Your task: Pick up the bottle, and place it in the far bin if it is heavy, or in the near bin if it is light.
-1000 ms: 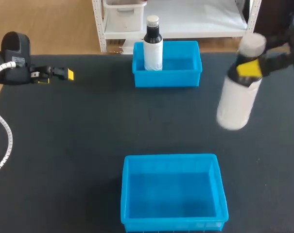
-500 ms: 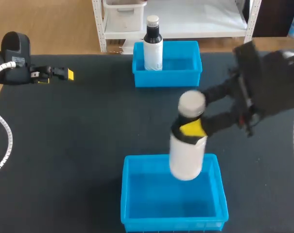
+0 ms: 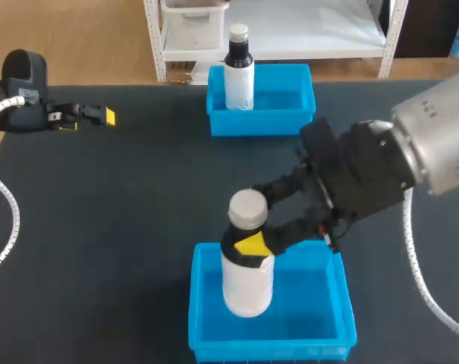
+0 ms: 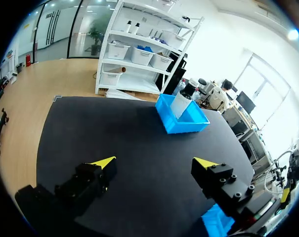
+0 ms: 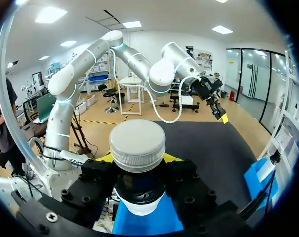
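White bottle hangs upright over the near bin, its neck clamped in the right gripper, head view; presumably judged light. Left wrist view: left gripper parked aside, jaws apart, empty. Right wrist view: yellow tips flank the capped neck.

Table: a black-topped surface by which two blue bins are carried.
Far bin: set directly on the table by its far edge, near the middle.
Near bin: set directly on the table by its near edge, well apart from the far bin.
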{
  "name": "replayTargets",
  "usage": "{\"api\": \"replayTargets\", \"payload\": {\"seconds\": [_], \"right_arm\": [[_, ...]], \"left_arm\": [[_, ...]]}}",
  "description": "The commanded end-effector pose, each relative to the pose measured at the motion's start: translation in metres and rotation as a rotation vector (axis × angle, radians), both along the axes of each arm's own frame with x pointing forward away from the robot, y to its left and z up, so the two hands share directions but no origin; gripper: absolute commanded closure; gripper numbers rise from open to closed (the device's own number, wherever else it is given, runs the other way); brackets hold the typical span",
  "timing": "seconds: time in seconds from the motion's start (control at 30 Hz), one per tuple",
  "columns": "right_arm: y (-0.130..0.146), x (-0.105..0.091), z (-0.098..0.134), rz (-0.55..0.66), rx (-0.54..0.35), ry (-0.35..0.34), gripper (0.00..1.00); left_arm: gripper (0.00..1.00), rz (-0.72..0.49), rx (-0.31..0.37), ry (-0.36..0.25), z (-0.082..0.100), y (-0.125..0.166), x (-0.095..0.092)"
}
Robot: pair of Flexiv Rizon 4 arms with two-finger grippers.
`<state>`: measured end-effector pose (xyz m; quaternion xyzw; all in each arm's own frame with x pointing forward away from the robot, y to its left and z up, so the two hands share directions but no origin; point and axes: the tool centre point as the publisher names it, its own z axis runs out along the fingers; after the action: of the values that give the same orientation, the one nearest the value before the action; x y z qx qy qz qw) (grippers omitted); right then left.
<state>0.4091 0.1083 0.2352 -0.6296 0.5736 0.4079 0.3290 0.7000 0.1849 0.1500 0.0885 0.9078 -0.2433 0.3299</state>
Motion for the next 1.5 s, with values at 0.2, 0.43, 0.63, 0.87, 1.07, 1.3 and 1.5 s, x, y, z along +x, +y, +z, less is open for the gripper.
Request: {"api": "replayTargets", "payload": {"seconds": [0.2, 0.43, 0.63, 0.87, 1.07, 1.3, 1.5], "right_arm": [[0.014, 0.005, -0.036, 0.027, 0.034, 0.029, 1.0], [0.019, 0.013, -0.056, 0.034, 0.021, 0.029, 1.0], [0.025, 0.024, -0.071, 0.027, 0.02, 0.033, 1.0], [0.029, 0.034, -0.081, 0.019, 0.026, 0.039, 1.0], [0.028, 0.042, -0.088, -0.002, 0.01, 0.032, 1.0], [0.025, 0.044, -0.091, -0.016, -0.001, 0.039, 1.0], [0.022, 0.045, -0.094, -0.026, -0.011, 0.042, 1.0]], "left_arm": [[0.0, 0.0, 0.0, 0.0, 0.0, 0.0, 0.0], [0.0, 0.0, 0.0, 0.0, 0.0, 0.0, 0.0], [0.0, 0.0, 0.0, 0.0, 0.0, 0.0, 0.0], [0.0, 0.0, 0.0, 0.0, 0.0, 0.0, 0.0], [0.0, 0.0, 0.0, 0.0, 0.0, 0.0, 0.0], [0.0, 0.0, 0.0, 0.0, 0.0, 0.0, 0.0], [0.0, 0.0, 0.0, 0.0, 0.0, 0.0, 0.0]]}}
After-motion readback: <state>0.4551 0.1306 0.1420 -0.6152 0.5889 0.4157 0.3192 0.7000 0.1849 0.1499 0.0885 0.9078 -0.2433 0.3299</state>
